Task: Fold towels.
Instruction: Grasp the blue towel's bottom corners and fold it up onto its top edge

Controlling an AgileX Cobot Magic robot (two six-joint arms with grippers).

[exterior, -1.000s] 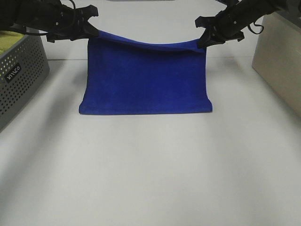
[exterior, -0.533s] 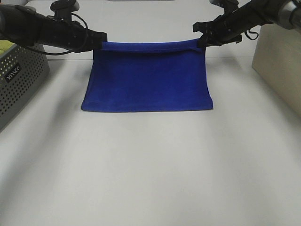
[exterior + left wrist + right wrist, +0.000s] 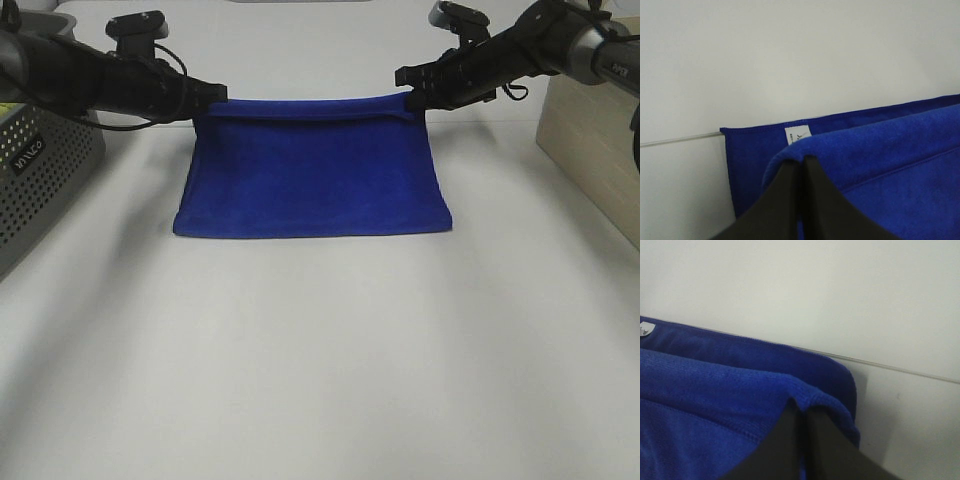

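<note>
My towel (image 3: 313, 165) lies on the white surface (image 3: 320, 350), toward 12 o'clock from the middle, doubled over on itself with the fold along its 6 o'clock side. My left tool (image 3: 212, 95) is closed on the upper layer's corner at 10 o'clock, and my right tool (image 3: 408, 95) is closed on the matching corner at 2 o'clock. In each wrist view the two black fingers meet with blue plush pinched between them. The held edge runs nearly straight between my tools. Past it, toward 12 o'clock, a strip of the lower layer shows flat on the surface, with a small white tag (image 3: 798, 135) on its hem near my left tool. A grey perforated basket (image 3: 40, 160) sits at 9 o'clock, and a beige box (image 3: 590, 130) at 3 o'clock, both apart from the towel.
</note>
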